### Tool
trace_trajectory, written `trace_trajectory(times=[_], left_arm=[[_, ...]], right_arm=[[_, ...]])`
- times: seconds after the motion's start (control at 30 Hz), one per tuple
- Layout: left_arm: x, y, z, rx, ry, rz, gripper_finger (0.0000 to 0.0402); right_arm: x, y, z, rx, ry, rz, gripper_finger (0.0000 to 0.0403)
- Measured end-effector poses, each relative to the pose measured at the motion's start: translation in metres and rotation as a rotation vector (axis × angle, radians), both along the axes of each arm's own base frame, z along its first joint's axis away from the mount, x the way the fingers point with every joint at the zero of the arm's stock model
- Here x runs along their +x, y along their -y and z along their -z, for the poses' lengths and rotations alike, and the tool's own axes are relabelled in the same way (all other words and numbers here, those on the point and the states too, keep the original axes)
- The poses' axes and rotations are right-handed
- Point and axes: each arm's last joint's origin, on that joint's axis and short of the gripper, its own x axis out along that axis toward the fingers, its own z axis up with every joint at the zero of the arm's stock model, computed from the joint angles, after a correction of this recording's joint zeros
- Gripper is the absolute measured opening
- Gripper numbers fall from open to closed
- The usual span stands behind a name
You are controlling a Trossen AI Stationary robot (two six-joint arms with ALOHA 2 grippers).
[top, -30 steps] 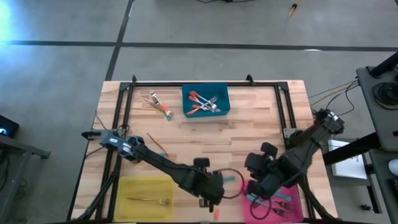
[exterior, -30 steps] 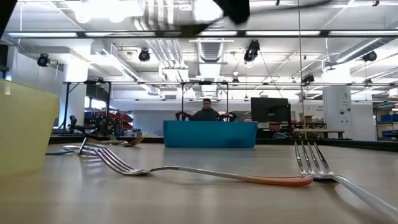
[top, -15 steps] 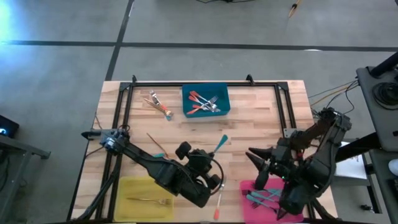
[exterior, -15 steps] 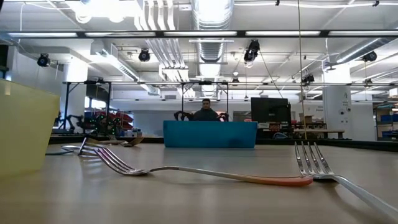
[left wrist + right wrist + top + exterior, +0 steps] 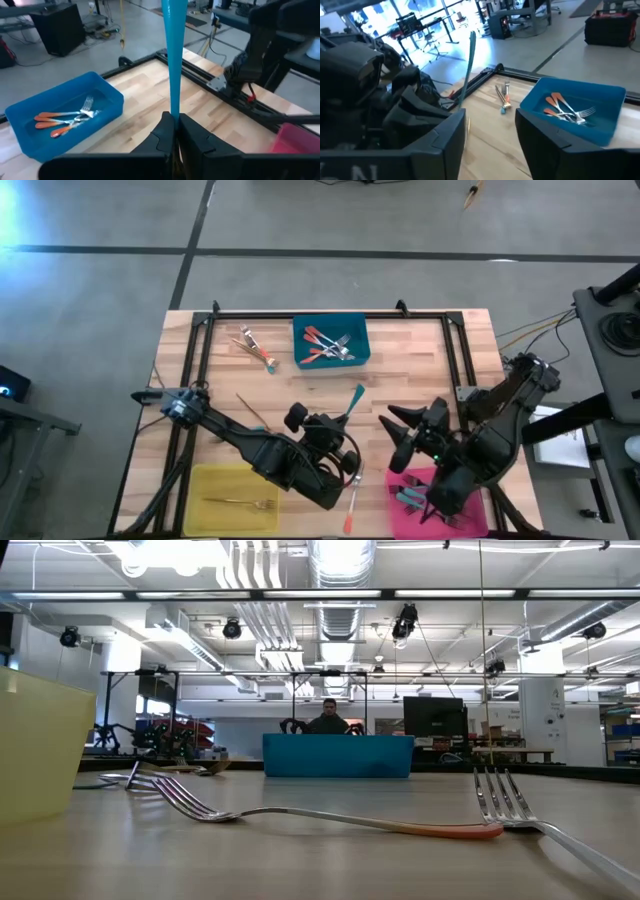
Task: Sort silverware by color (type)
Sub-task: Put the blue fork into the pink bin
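My left gripper [image 5: 340,442] hangs above the table's middle front, shut on a teal-handled fork [image 5: 354,404]. My right gripper [image 5: 402,436] stands open just to its right, above the pink bin [image 5: 478,518], with nothing between its fingers. The pink bin holds teal forks [image 5: 412,498]. Red-orange forks [image 5: 328,345] lie in the blue bin [image 5: 360,330] at the far edge, and a gold fork [image 5: 240,502] lies in the yellow bin [image 5: 215,480]. Loose forks lie flat on the table at the far left [image 5: 256,346], the middle left [image 5: 250,411] and the front [image 5: 351,505]. My left gripper pinches the fork's teal handle at its lower end [image 5: 173,114] between its two fingers [image 5: 192,131]. The fork's head is hidden behind the fingers. The fork is lifted clear of the table, and its handle's free end [image 5: 359,391] points up and toward the far edge.
The low view shows the red-orange-handled fork [image 5: 350,821] and another fork [image 5: 545,825] lying close to the front edge, with the yellow bin's wall [image 5: 35,750] at the left. A black frame [image 5: 330,317] runs round the tabletop. A person sits beyond the table.
My left gripper has risen from near the front edge and rolled, carrying the teal fork up and a little toward the far edge; the fork's handle now stands up. My right gripper has risen from the pink bin and tipped from pointing down to nearly level.
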Motion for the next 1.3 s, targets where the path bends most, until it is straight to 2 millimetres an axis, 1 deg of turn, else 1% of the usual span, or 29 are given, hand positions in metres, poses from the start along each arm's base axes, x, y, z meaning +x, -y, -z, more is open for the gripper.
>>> trace_trajectory(times=[0.13,0.3,0.5,0.67,0.83,0.9,0.97,1.03,1.13,1.27,1.3], left_arm=[[0.002,-0.001,-0.001,0.003,0.020,-0.012,0.0000],[0.003,-0.001,-0.002,-0.009,0.035,-0.010,0.0000],[0.002,0.000,-0.002,-0.010,0.037,-0.010,0.0000],[0.003,-0.001,-0.002,-0.005,0.030,-0.005,0.0000],[0.003,0.000,-0.003,0.003,0.022,0.001,0.0000],[0.003,0.000,-0.003,0.007,0.022,0.000,0.0000],[0.003,0.000,-0.003,0.014,0.020,0.001,0.0000],[0.003,0.000,-0.003,0.021,0.020,-0.002,0.0000],[0.003,-0.001,-0.003,0.028,0.023,-0.009,0.0001],[0.004,-0.004,-0.003,0.034,0.017,-0.011,0.0001],[0.004,-0.004,-0.004,0.045,0.017,-0.018,0.0002]], right_arm=[[0.018,0.003,-0.002,-0.020,0.007,0.010,0.0175],[0.036,0.011,-0.006,-0.056,0.004,0.033,0.0171],[0.046,0.025,-0.007,-0.062,0.002,0.083,0.0162],[0.054,0.037,-0.006,-0.036,-0.030,0.085,0.0159],[0.061,0.042,-0.007,-0.050,-0.043,0.081,0.0154],[0.063,0.043,-0.009,-0.060,-0.045,0.076,0.0144],[0.063,0.043,-0.009,-0.066,-0.049,0.073,0.0125],[0.063,0.043,-0.009,-0.070,-0.052,0.072,0.0093],[0.064,0.042,-0.011,-0.072,-0.046,0.066,0.0029],[0.064,0.042,-0.013,-0.092,-0.074,0.031,0.0013],[0.062,0.042,-0.012,-0.122,-0.112,0.012,0.0011]])
